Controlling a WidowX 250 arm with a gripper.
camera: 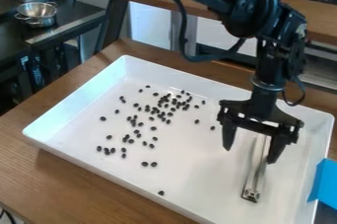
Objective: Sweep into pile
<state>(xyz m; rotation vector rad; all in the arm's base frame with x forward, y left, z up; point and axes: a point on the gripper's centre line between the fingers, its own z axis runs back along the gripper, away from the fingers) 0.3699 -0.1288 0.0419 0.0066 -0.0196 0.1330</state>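
The black gripper (250,155) hangs over the right part of the white tray (79,157), its two fingers pointing down and spread apart. Between and below them, a long, narrow metal tool (254,178) runs toward the tray's front; its upper end is partly hidden behind the gripper, and I cannot tell whether they touch. Small dark beans (163,105) lie scattered over the middle and left of the tray floor, densest toward the back middle. A lone bean (161,193) sits near the front wall.
Raised walls surround the tray, which stands on a brown wooden table (85,183). Something blue (325,183) is at the tray's right edge. A metal pot (37,14) stands on a dark counter at the back left. A wooden ledge (316,18) runs behind the arm.
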